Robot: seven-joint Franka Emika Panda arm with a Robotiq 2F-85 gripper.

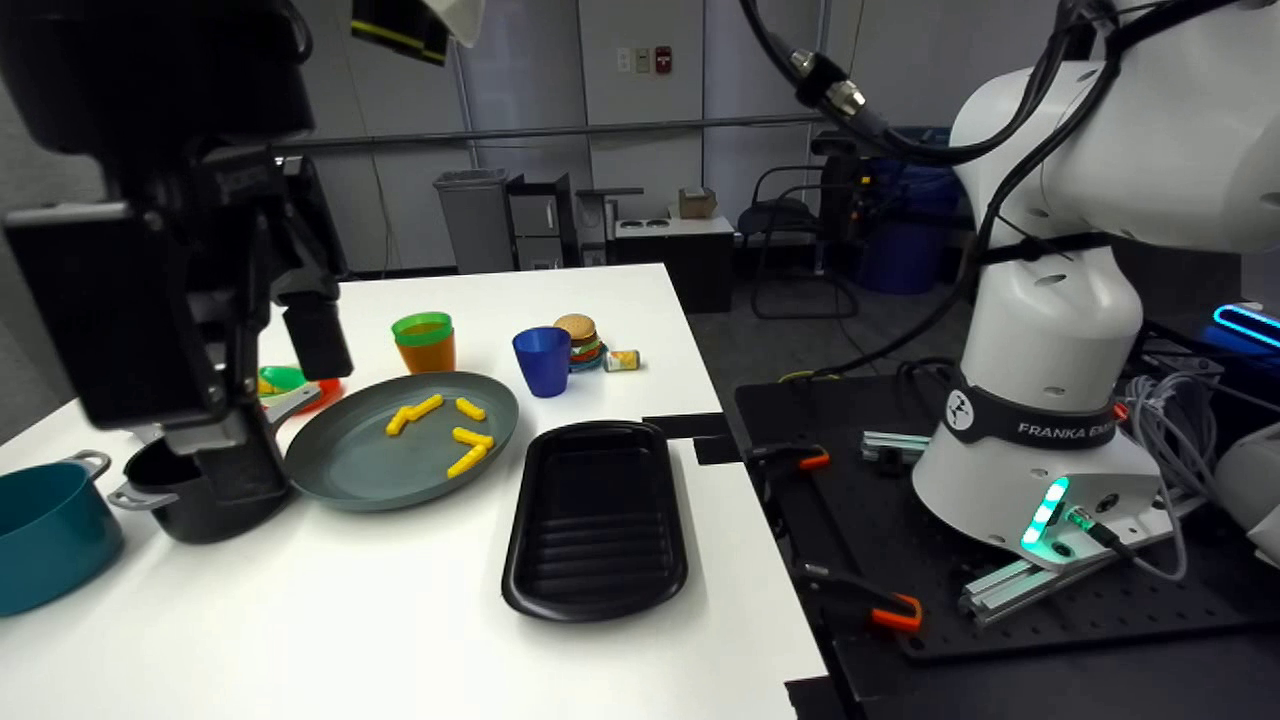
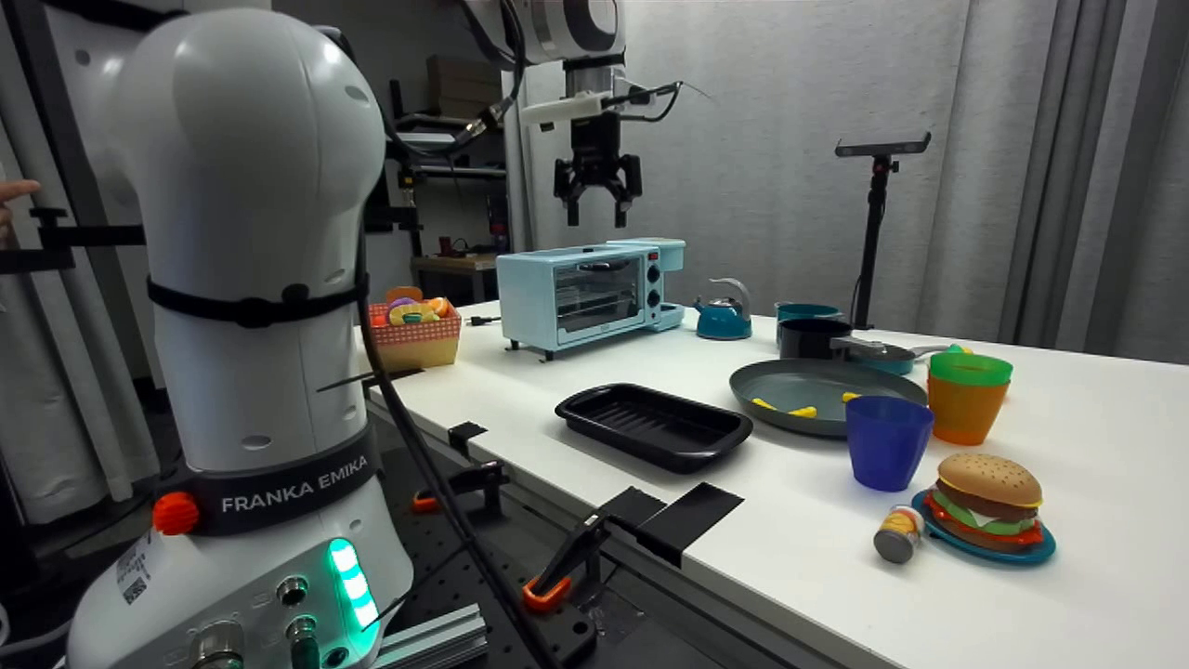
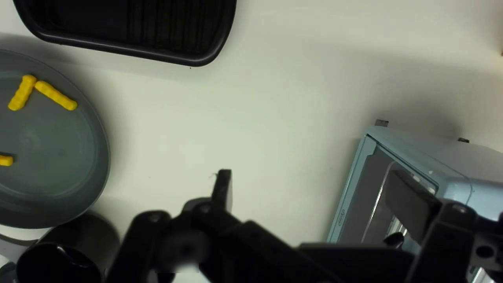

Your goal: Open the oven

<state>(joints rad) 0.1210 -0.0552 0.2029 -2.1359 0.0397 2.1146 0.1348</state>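
Observation:
The light-blue toaster oven (image 2: 525,302) stands on the white table in an exterior view. Its dark glass door (image 2: 597,295) looks closed, with a black handle (image 2: 606,266) near the top edge. The oven also shows at the lower right of the wrist view (image 3: 363,188), partly covered by a finger. My gripper (image 2: 596,216) hangs fingers down, above and apart from the oven. Its two fingers are spread with nothing between them, as the wrist view also shows (image 3: 316,182). In an exterior view the gripper (image 1: 285,410) looms large at the left, and the oven is out of view there.
A basket of toy food (image 2: 409,353) stands left of the oven, a teal kettle (image 2: 723,321) right of it. A black baking tray (image 2: 650,423) and grey pan (image 1: 360,470) lie in front. Pots (image 1: 50,535), a blue cup (image 2: 887,446) and a toy burger (image 2: 989,492) stand farther off.

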